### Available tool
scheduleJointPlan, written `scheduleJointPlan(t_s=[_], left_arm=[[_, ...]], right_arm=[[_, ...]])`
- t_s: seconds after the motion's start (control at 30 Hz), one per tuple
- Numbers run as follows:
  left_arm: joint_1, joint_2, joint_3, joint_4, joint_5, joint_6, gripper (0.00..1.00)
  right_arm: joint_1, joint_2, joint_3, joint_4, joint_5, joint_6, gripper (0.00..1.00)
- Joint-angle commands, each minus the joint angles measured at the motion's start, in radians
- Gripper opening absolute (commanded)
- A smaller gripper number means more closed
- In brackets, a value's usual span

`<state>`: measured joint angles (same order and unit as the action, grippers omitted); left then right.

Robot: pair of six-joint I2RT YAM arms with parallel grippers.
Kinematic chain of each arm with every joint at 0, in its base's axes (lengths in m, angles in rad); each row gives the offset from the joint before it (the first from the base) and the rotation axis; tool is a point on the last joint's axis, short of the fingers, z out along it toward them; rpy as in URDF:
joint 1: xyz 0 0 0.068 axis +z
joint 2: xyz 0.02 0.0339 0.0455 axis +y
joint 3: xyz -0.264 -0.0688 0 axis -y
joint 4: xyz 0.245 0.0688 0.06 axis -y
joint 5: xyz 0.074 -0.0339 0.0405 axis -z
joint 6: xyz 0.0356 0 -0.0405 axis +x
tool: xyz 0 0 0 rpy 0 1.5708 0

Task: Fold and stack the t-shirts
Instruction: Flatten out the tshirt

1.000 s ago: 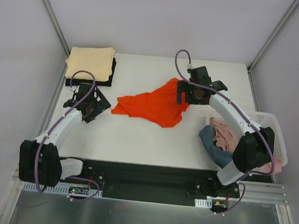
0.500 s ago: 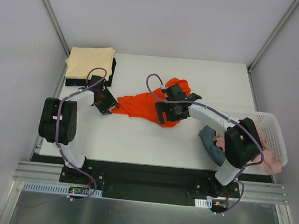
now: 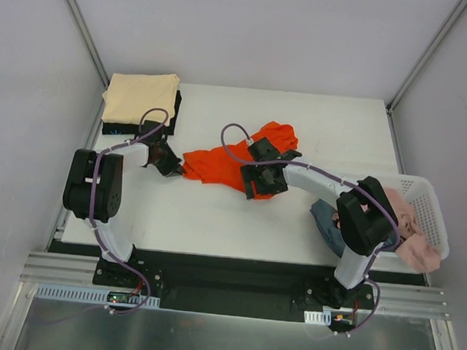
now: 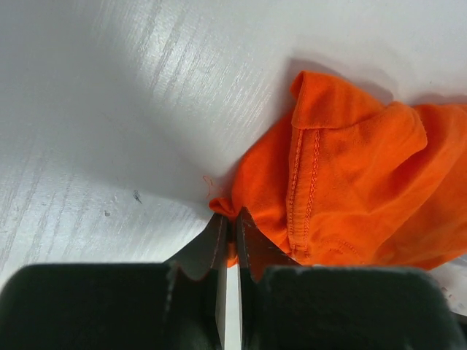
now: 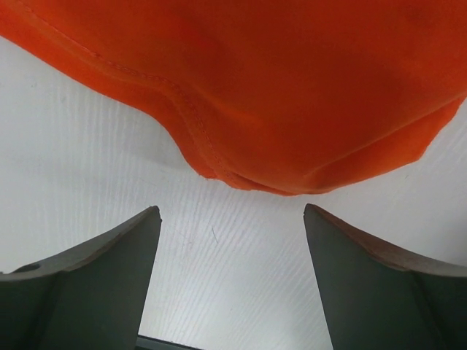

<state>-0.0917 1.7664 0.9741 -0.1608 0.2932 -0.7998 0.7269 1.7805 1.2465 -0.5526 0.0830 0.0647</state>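
Observation:
A bright orange-red t-shirt [image 3: 222, 162] lies crumpled in the middle of the table. My left gripper [image 3: 176, 168] is at its left tip. In the left wrist view the left gripper [image 4: 228, 217] is shut, pinching a small fold of the orange cloth [image 4: 350, 182] between its fingers. My right gripper [image 3: 258, 183] hovers low at the shirt's near edge. In the right wrist view the right gripper [image 5: 231, 211] is open, with bare table between its fingers and the orange hem [image 5: 292, 87] just ahead. A folded pale yellow t-shirt [image 3: 141, 95] rests on a black one [image 3: 175, 111] at the back left.
A white lattice basket [image 3: 433, 207] stands at the right edge of the table, with a pink t-shirt [image 3: 412, 239] hanging over it and a dusty blue one [image 3: 328, 222] beside it. Grey walls close in the table on the left, back and right.
My left gripper moved right to the orange shirt's left tip and shut on it. The right arm came forward and left across the shirt to its near edge, staying open.

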Motion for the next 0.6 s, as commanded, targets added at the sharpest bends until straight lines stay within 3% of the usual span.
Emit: scheduleJointPlan(t_s=[0.0, 0.07, 0.43, 0.53, 0.57], left_arm=[[-0.006, -0.036, -0.044, -0.022, -0.019, 0.011, 0.0], [-0.006, -0.044, -0.054, -0.022, -0.023, 0.01, 0.0], [-0.006, -0.074, -0.075, -0.022, -0.031, 0.005, 0.0], [-0.006, -0.084, -0.084, -0.022, -0.04, 0.007, 0.0], [-0.006, -0.088, -0.09, -0.02, -0.043, 0.007, 0.0]], right_arm=[[0.016, 0.049, 0.027, 0.006, 0.029, 0.052, 0.8], [0.028, 0.059, 0.024, 0.025, 0.008, 0.052, 0.75], [0.022, 0.181, 0.102, 0.052, 0.17, 0.049, 0.7], [0.008, 0.201, 0.113, 0.075, 0.17, 0.053, 0.59], [0.006, 0.2, 0.113, 0.077, 0.179, 0.053, 0.45]])
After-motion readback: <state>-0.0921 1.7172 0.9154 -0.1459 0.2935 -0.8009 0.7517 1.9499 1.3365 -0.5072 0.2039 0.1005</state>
